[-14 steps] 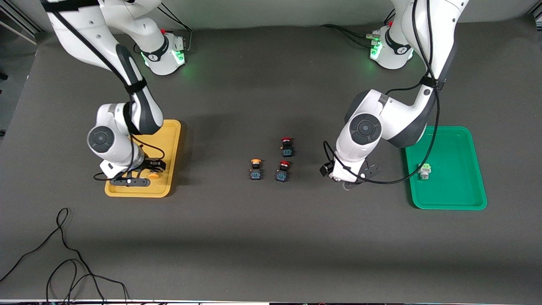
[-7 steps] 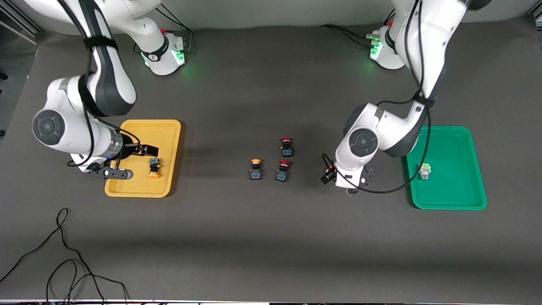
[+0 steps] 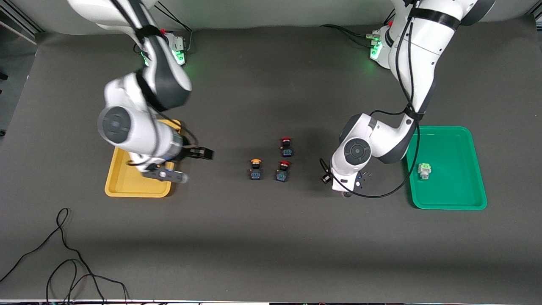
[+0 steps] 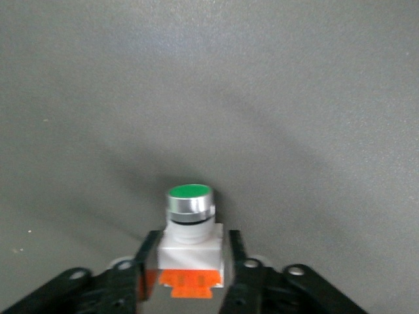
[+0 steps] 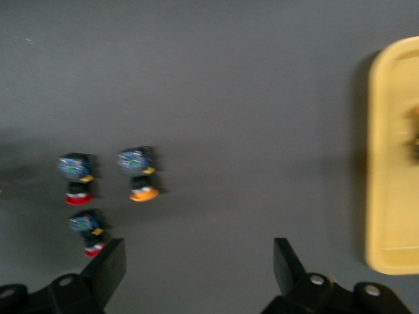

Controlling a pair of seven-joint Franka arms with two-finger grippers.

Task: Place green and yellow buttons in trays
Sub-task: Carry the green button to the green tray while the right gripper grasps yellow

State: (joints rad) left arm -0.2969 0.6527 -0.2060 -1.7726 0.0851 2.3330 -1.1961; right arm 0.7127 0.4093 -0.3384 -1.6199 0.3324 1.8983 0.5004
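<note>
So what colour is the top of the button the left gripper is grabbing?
Green, seen best in the left wrist view.

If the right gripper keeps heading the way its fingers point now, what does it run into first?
Probably the yellow-capped button: the open right gripper points from the yellow tray toward the cluster mid-table, with bare mat between. The red-capped buttons lie just past it. Depth is unclear, so it might pass above.

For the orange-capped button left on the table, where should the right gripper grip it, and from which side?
The orange-capped button lies on its side, cap pointing away from the front camera, a red-capped button close beside it. Probably best: the open right gripper comes from above and closes on the black-blue body below the round cap, one finger entering the gap between them.
</note>
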